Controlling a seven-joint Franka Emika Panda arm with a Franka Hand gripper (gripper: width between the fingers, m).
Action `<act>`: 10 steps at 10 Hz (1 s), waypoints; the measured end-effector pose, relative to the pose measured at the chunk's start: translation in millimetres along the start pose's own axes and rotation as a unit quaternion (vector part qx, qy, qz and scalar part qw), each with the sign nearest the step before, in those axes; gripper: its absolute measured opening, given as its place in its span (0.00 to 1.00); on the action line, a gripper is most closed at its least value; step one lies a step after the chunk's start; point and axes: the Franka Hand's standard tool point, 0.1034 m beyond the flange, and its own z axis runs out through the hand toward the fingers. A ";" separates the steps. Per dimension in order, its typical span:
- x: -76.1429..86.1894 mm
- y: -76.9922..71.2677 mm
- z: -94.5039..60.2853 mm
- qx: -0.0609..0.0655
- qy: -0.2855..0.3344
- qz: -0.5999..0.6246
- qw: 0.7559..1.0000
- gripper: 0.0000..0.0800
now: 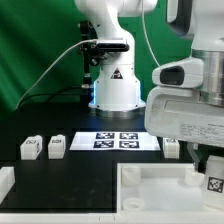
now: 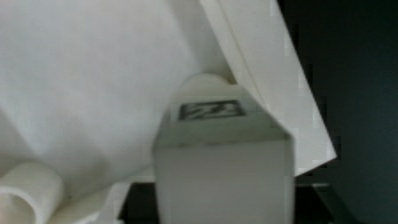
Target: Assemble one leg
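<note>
My gripper (image 1: 210, 172) is at the exterior view's right, low over the large white rimmed tabletop (image 1: 150, 190). It is closing on a leg (image 1: 214, 184), a small white block whose square tag faces the camera. In the wrist view the leg (image 2: 221, 160) stands between the dark fingers (image 2: 146, 203), tag (image 2: 217, 108) at its far end, pressed close to the tabletop's white corner wall (image 2: 107, 90). I cannot tell whether the leg touches the tabletop. The gripper (image 2: 222, 205) is closing around the leg at its near end.
Two loose legs (image 1: 31, 148) (image 1: 56, 146) lie at the exterior view's left and a third (image 1: 172, 146) lies by the marker board (image 1: 118, 139). The robot base (image 1: 115, 85) is behind it. A white part's edge (image 1: 5, 182) shows at the lower left.
</note>
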 end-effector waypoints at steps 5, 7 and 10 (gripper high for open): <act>3.9 13.6 3.5 0.027 -0.038 0.451 0.891 0.37; -1.5 9.9 3.1 0.032 -0.045 0.579 0.813 0.37; -2.0 11.1 4.1 0.026 -0.046 0.612 0.789 0.44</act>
